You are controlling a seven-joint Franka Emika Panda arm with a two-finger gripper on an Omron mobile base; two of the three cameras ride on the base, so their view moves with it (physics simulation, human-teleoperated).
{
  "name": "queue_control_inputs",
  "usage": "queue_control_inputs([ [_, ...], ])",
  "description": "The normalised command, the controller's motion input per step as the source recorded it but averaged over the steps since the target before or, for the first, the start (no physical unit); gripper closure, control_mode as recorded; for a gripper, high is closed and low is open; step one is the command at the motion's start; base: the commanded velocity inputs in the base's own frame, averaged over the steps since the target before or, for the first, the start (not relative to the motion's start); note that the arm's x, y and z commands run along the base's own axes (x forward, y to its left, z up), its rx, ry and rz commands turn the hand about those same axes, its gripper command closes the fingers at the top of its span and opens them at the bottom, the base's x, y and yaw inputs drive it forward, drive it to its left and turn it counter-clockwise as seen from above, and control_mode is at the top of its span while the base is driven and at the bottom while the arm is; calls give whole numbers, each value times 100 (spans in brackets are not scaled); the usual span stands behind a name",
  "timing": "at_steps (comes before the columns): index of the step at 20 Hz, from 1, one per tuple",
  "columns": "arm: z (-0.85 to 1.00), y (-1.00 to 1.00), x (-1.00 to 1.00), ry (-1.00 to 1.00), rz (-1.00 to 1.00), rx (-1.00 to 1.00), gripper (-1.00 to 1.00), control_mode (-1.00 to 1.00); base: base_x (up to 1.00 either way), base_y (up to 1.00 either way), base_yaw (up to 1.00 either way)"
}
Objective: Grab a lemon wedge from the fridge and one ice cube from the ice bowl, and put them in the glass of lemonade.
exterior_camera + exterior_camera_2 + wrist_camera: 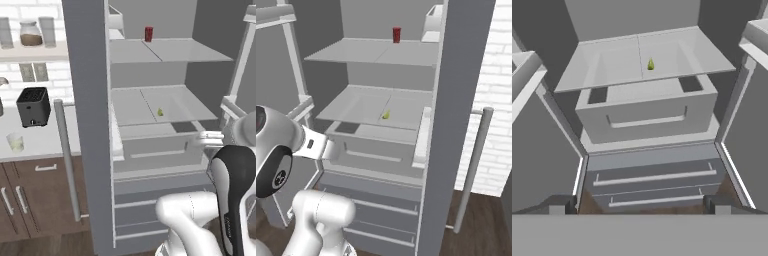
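The fridge (95, 125) is being shown with both doors swung wide, leaving open room before its shelves. The lemon wedge (651, 64) is being carried on the middle shelf (356, 107), near its front edge. The tool (640, 207) is being held fully open and empty, well short of the wedge.

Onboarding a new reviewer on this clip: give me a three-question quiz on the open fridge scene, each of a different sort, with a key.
1. True or false: the lemon wedge lies on the top shelf beside the red can.
2. Where does the glass of lemonade stand? A) in the fridge B) on the counter in front of the toaster C) on the wall shelf
3. Fill in: the gripper is ____ and holds nothing.

Key: 1 false, it lies on the shelf below the can's; 2 B; 3 open.
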Motion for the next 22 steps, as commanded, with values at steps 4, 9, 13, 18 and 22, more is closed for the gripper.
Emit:
queue_control_inputs([
  [4,0,0,0,0,0,0,-100,100,99,0,0],
  [9,-16,-6,39,0,0,0,-100,-100,31,-2,0],
  [13,-32,-6,65,0,0,0,-100,-100,0,0,0],
  [18,-4,-8,55,8,0,0,-100,-100,0,0,0],
  [22,-1,-28,52,13,0,0,-100,-100,0,0,0],
])
